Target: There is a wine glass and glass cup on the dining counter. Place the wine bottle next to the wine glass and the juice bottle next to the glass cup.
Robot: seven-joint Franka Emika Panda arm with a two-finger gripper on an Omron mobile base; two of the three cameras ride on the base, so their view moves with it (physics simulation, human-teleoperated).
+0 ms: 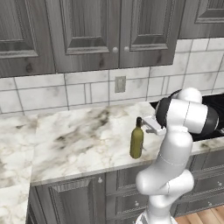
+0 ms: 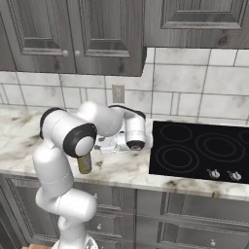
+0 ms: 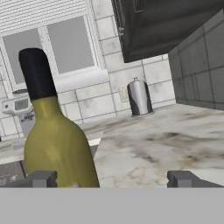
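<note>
Wine bottle [image 3: 54,135] upright on marble counter [image 1: 78,140], just inside left fingertip of wide-open tool [image 3: 111,180].

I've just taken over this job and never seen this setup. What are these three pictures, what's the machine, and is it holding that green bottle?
It is a white robot arm on a driving base. Two pictures look over it from behind, left and right; the third looks along its hand. On the marble counter under the grey cabinets stands the wine bottle, upright, with a black cooktop beside it. In the hand view a steel canister stands by the far wall. The gripper is open, the bottle near one of its fingers; nothing is held.
</note>
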